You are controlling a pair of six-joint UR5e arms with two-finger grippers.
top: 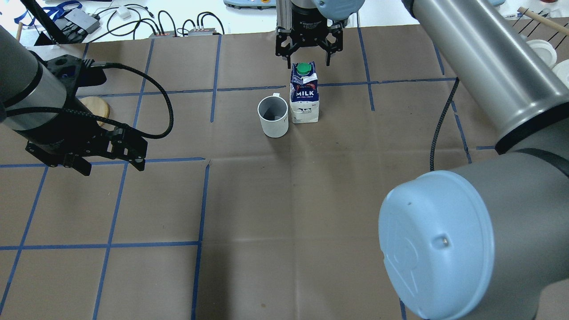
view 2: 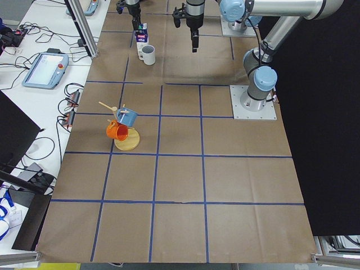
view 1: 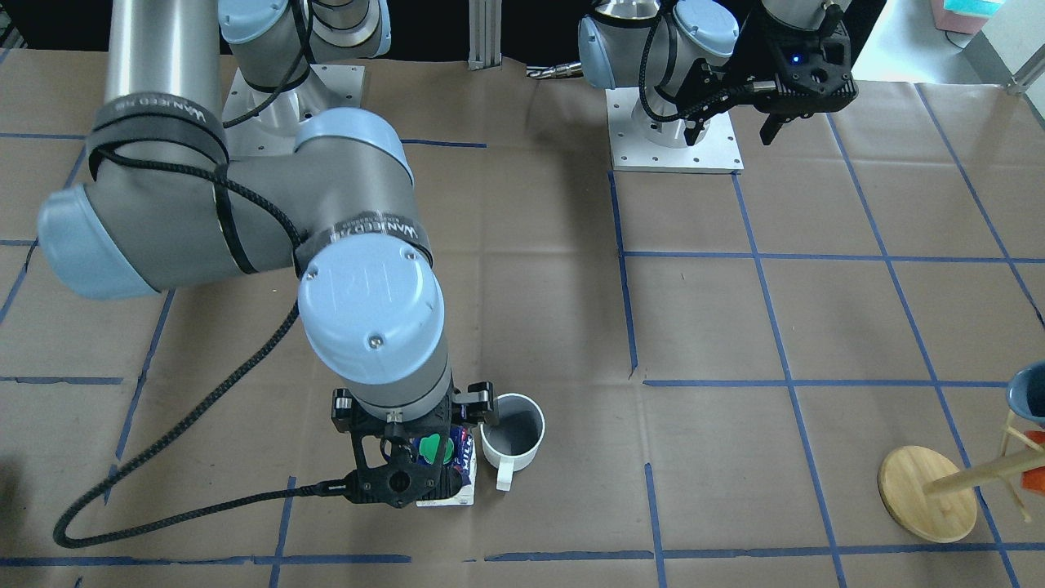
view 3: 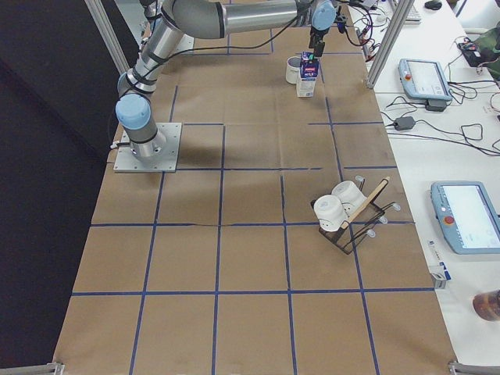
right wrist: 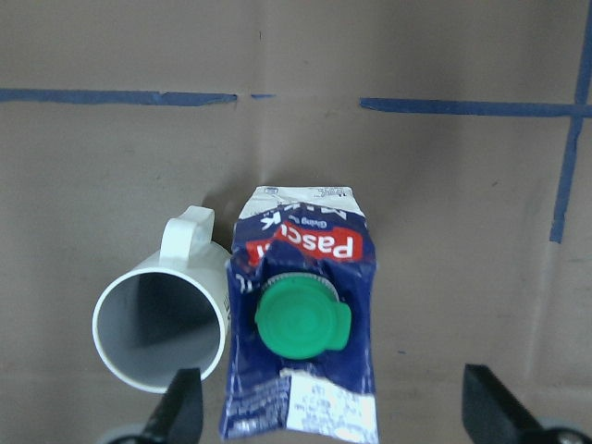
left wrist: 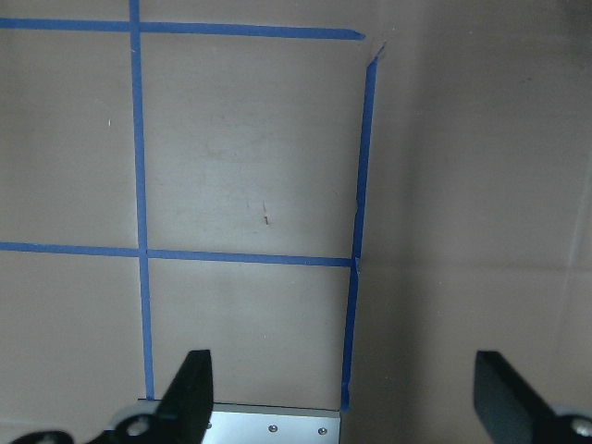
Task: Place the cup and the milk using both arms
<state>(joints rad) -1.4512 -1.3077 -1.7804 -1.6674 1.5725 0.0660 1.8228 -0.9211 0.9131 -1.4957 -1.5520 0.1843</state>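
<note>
The milk [top: 305,100], a blue and white carton with a green cap, stands upright on the table at the far middle. The cup [top: 273,116], white with a grey inside, stands close beside it, a narrow gap between them. My right gripper [top: 308,61] is open and hangs just above the carton's top, not touching it. In the right wrist view the milk [right wrist: 301,324] and the cup [right wrist: 162,324] lie below the open fingers [right wrist: 180,412]. My left gripper [top: 111,165] is open and empty, off to the left, above bare table [left wrist: 259,213].
A wooden mug stand [view 2: 125,132] with a blue and an orange mug is on the robot's left side; its round base [view 1: 927,494] also shows. A wire rack with white cups [view 3: 344,215] stands on the right side. A black cable [view 1: 163,510] trails from the right gripper.
</note>
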